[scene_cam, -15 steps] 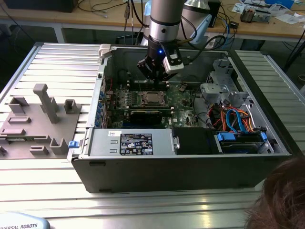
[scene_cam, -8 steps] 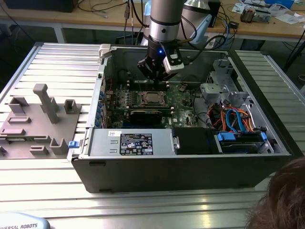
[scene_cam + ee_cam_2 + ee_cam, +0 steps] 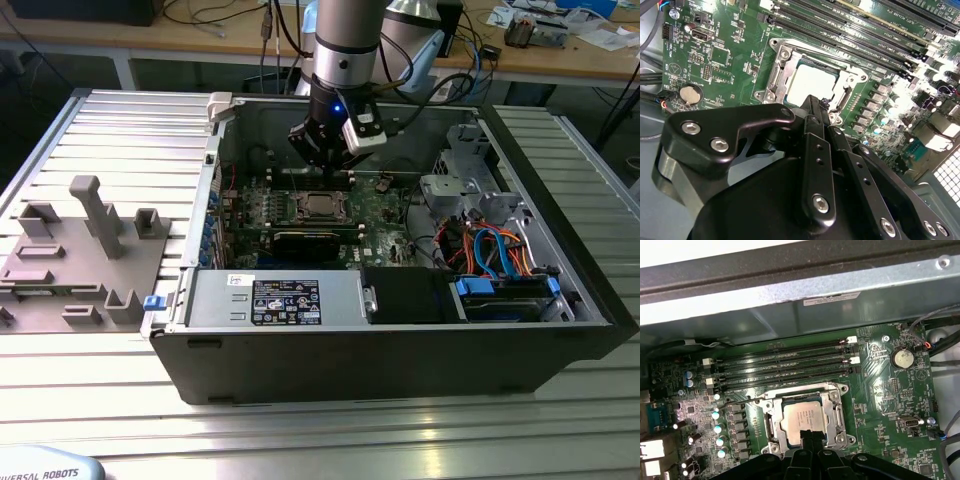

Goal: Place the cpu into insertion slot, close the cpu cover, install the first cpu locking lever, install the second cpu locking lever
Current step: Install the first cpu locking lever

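- Gripper (image 3: 333, 168) hangs inside the open PC case (image 3: 400, 350), low over the green board (image 3: 385, 205), at the far side of the socket in the exterior view.
- Pincer clenched: in both wrist views the black fingers (image 3: 806, 440) sit pressed together w/ nothing seen between them; tips (image 3: 812, 102) just over the socket's edge.
- The cpu (image 3: 802, 415) lies flat in the socket, silver-grey top up, approx. mid-board (image 3: 320, 205).
- The cpu cover (image 3: 836, 412) is down, framing the chip; its window shows the chip's top (image 3: 812, 82).
- Thin wire lever (image 3: 740, 401) runs out from a socket corner; latched or not, can't tell.
- Memory slots (image 3: 780, 365) run beside the socket; coin battery (image 3: 901, 358) sits well apart from it.
- Grey parts fixture (image 3: 80, 250) lies on the slatted table (image 3: 320, 430), on the exterior view's left of the case.
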Robot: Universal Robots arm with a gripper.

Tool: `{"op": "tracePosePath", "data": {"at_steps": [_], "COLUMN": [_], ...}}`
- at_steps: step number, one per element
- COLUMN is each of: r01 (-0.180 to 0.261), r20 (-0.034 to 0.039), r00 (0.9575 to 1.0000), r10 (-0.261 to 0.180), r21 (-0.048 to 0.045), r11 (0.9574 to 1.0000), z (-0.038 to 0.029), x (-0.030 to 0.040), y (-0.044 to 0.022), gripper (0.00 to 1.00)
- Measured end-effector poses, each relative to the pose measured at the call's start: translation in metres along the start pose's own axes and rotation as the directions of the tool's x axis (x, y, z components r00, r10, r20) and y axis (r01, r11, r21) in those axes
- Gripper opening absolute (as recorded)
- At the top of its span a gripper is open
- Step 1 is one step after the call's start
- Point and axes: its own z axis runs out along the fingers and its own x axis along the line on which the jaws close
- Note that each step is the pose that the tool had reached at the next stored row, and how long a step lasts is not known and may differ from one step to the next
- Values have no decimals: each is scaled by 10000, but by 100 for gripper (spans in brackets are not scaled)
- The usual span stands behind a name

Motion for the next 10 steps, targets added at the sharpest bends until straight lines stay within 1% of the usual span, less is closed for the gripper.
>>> {"op": "tracePosePath", "data": {"at_steps": [7, 10], "r01": [65, 79], "r20": [-9, -18], "r00": [10000, 10000], "r10": [-65, -80], "r21": [-65, -133], "r11": [10000, 9999], "z": [0, 1], "x": [0, 0], "y": [0, 0], "gripper": [11, 11]}}
